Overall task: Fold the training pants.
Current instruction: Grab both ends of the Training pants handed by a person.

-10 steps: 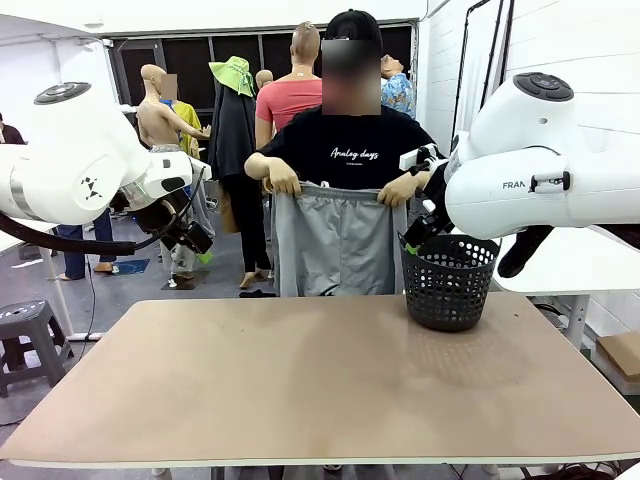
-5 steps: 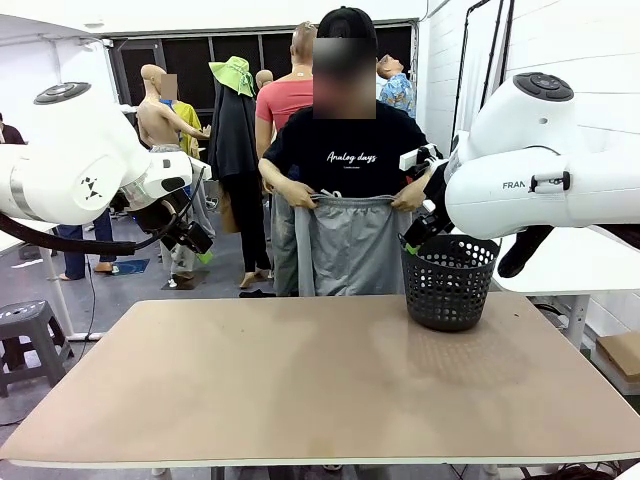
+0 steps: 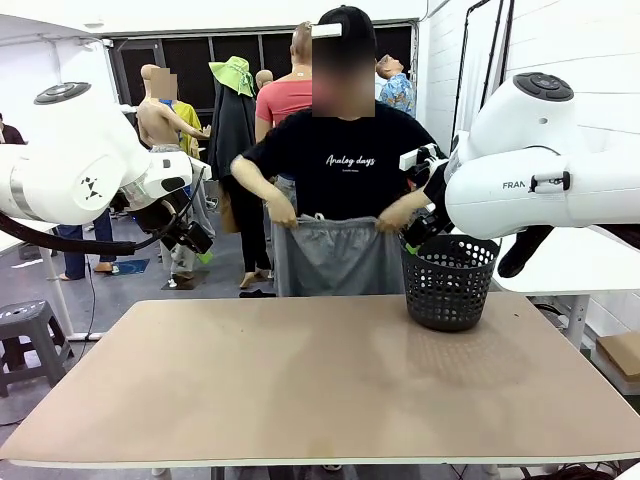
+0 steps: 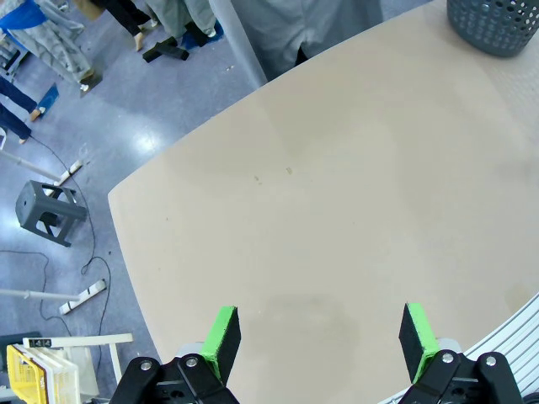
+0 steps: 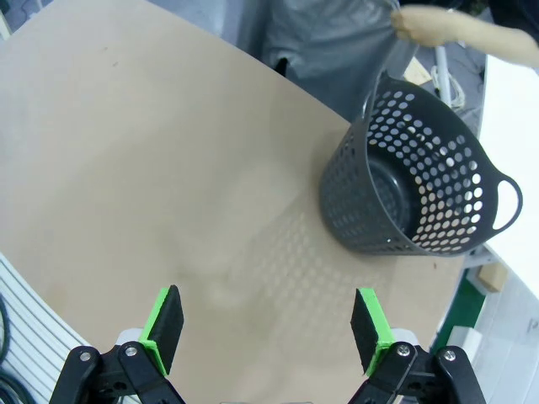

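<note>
- Grey pants (image 3: 335,258) off the table (image 3: 320,390), hanging behind its far edge, gripped at the waistband by the person: one hand (image 3: 284,214) at picture left, the other hand (image 3: 388,222) just above the basket (image 3: 448,282).
- Lower than a second ago: waistband then higher against the torso, now down near the hips; drawn in narrower half a second ago, now stretched wide again.
- Legs out of sight behind the table edge; none of the fabric touching the top yet.
- From the left wrist, same grey cloth at the top edge of the picture, past the table's far rim; from the right wrist likewise, with a hand just above the basket rim.
- Left gripper (image 4: 320,318) high over the bare near part of the table, green pads spread wide, nothing between them; arm unmoved in the front view.
- Right gripper (image 5: 268,313) likewise spread wide and empty, hovering short of the basket; arm unmoved too.
- Basket in the same place at the far right of the table, nothing seen inside.
- Probably means a lay-down coming: pants being shaken out and lowered towards the table for the arms to work on.
- Folding itself not begun: no crease made, no grip by either gripper.
- Next call, as a guess: wait for the cloth to lie flat and still, then go for the waistband or hem corners; reaching early risks meeting the person's hands.
</note>
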`<action>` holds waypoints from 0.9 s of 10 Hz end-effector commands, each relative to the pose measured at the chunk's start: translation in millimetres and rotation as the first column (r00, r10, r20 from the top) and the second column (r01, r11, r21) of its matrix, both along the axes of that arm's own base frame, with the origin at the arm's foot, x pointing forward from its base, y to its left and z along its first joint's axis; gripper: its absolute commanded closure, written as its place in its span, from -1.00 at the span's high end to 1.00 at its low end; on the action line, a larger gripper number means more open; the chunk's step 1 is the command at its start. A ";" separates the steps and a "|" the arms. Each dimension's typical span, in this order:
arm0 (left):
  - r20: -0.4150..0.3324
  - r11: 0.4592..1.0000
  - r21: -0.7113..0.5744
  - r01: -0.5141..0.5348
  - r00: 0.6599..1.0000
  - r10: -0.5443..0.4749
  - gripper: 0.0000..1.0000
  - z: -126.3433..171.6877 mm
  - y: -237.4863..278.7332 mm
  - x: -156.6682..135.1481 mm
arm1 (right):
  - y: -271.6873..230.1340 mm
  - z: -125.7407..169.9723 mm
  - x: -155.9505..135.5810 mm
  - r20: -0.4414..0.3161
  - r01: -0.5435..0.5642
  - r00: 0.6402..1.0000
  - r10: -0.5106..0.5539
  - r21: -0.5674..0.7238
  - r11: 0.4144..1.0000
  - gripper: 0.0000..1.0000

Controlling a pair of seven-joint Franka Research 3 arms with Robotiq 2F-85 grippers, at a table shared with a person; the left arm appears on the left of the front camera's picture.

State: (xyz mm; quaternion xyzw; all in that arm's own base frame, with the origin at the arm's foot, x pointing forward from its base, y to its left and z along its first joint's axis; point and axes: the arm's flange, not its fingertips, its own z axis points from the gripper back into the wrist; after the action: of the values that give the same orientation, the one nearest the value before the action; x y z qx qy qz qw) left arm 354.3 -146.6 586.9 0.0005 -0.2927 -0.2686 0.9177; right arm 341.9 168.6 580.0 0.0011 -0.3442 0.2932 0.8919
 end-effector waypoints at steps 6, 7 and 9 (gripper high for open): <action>-0.004 1.000 -0.007 0.008 1.000 -0.008 1.00 -0.2 -0.1 0.3 | -0.5 1.0 0.3 0.002 -0.007 1.000 0.007 -0.004 1.000 1.00; -0.004 1.000 -0.007 0.008 1.000 -0.008 1.00 -0.2 -0.1 0.3 | -0.5 1.0 0.3 0.002 -0.007 1.000 0.007 -0.004 1.000 1.00; -0.004 1.000 -0.007 0.008 1.000 -0.008 1.00 -0.2 -0.1 0.3 | -0.5 1.0 0.3 0.002 -0.007 1.000 0.007 -0.004 1.000 1.00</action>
State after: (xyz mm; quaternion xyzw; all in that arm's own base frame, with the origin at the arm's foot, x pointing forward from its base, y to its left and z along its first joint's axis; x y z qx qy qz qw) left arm 354.3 -146.6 586.9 0.0005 -0.2927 -0.2686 0.9177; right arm 341.9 168.6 580.0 0.0011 -0.3442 0.2932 0.8919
